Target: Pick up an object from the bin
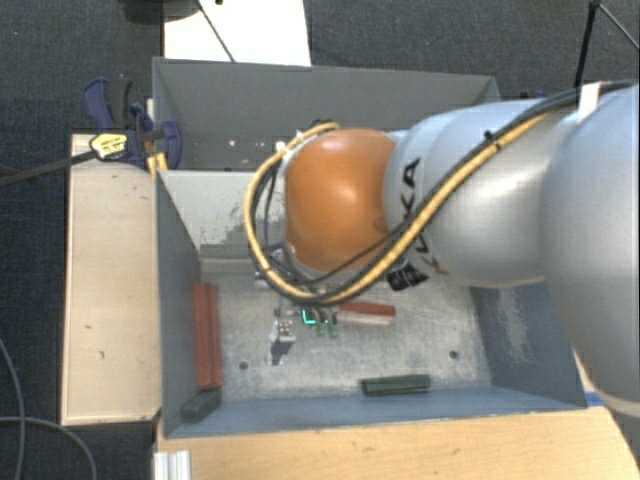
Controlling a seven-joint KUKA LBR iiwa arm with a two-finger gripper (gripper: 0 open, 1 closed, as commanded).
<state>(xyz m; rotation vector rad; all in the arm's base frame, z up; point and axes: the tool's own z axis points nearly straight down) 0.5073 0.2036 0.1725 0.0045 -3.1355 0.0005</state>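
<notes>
Red stick (pixel 366 314) lies just right of your gripper (pixel 283 346); approach step, I judge
Open or closed, you cannot tell; next, centre over the stick and lower

Grey bin (pixel 440 343), red bar (pixel 207 335) by left wall, dark block (pixel 202 403) below it, dark stick (pixel 396 384) at front, reddish piece (pixel 366 313) mid-floor

Bin (pixel 330 98) plain grey, its floor speckled paler; wrist cover (pixel 335 203) glossy orange; right of the cover, arm (pixel 500 208) silver with black letters; round the cover, cable (pixel 262 183) yellow and black; below the cover, gripper (pixel 282 351) dull grey by a teal glow; just under it, stick (pixel 368 313) red; lower left of it, bar (pixel 207 333) rust-red and block (pixel 201 404) dark grey; far below it, strip (pixel 396 384) blackish green.
</notes>
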